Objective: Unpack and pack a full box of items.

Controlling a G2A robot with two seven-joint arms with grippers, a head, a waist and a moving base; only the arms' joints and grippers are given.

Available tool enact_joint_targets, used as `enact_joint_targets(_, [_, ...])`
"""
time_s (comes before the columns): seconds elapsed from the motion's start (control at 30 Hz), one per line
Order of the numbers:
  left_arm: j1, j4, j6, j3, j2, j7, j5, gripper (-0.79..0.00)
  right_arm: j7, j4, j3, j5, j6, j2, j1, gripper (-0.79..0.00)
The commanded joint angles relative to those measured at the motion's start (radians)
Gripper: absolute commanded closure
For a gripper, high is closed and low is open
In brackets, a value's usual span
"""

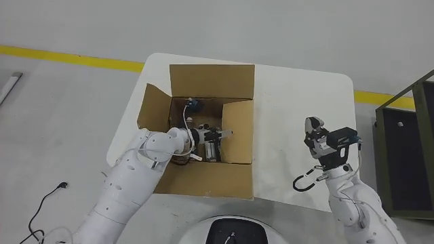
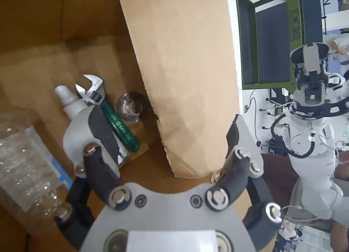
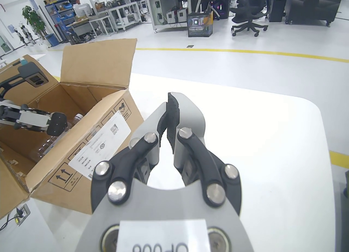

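An open cardboard box (image 1: 203, 179) stands on the white table (image 1: 298, 102). My left gripper (image 2: 163, 133) is down inside it, open, with the box's inner side flap (image 2: 185, 73) between its fingers and nothing held. On the box floor lie a green-handled adjustable wrench (image 2: 114, 119), a round metal flange (image 2: 131, 105), a white capped bottle (image 2: 69, 100) and a clear plastic bottle (image 2: 21, 163). My right gripper (image 3: 169, 119) is shut and empty above bare table to the right of the box (image 3: 90, 138); from above the right gripper (image 1: 313, 130) is well apart from the box.
A dark green framed rack (image 1: 407, 156) stands off the table's right edge. The table surface to the right of the box and behind it is bare. A yellow floor line (image 1: 68, 57) runs behind the table.
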Motion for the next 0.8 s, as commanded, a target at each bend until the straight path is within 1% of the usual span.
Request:
enact_joint_targets(0.0, [-0.024, 0.058, -0.005, 0.013, -0.008, 0.013, -0.022, -0.785, 0.005, -0.01, 0.005, -0.011, 0.002, 0.0, -0.017, 0.0])
enact_joint_targets(0.23, [-0.071, 0.17, -0.04, 0.053, -0.029, 0.015, -0.087, -0.785, 0.019, -0.004, -0.004, -0.029, -0.004, -0.003, -0.045, 0.0])
enact_joint_targets(0.37, [-0.089, 0.212, -0.069, 0.06, -0.041, 0.009, -0.169, -0.785, 0.031, 0.014, -0.022, -0.033, -0.016, -0.005, -0.042, 0.0])
enact_joint_targets(0.53, [-0.097, 0.23, -0.113, 0.04, -0.049, -0.015, -0.304, -0.785, 0.04, 0.04, -0.049, -0.045, -0.026, -0.009, -0.028, 0.0])
enact_joint_targets(0.63, [-0.102, 0.234, -0.128, 0.026, -0.048, -0.039, -0.344, -0.785, 0.042, 0.052, -0.063, -0.049, -0.029, -0.012, -0.017, 0.0])
enact_joint_targets(0.77, [-0.099, 0.217, -0.145, 0.004, -0.046, -0.073, -0.414, -0.785, 0.044, 0.058, -0.069, -0.051, -0.032, -0.014, -0.008, 0.0])
